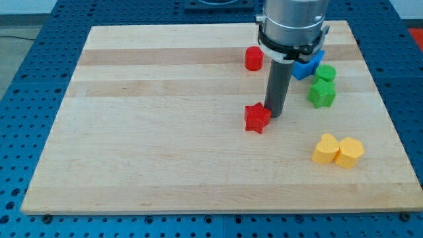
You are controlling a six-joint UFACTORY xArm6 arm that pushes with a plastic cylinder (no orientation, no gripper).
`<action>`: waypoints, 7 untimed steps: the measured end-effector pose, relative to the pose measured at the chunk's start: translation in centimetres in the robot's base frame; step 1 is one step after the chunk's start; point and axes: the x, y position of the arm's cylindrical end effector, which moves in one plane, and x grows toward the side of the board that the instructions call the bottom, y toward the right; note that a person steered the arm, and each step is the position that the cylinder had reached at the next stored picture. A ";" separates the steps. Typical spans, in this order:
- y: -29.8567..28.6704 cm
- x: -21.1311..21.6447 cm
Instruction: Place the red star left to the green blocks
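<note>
The red star (257,118) lies near the middle of the wooden board (165,132). My tip (275,115) stands just to the star's right, touching or almost touching its right edge. Two green blocks sit to the view's right of the rod: a round green one (325,73) above a green star (321,94). The red star is left of and a little below both green blocks, with the rod between them.
A red cylinder (254,58) stands near the top, left of the rod. A blue block (307,66) is partly hidden behind the arm, next to the round green block. Two yellow blocks (338,151) sit together at the lower right.
</note>
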 end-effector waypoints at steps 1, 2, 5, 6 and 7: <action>0.0 0.0; 8.9 0.0; 17.4 1.7; 17.3 1.0; 15.7 -0.8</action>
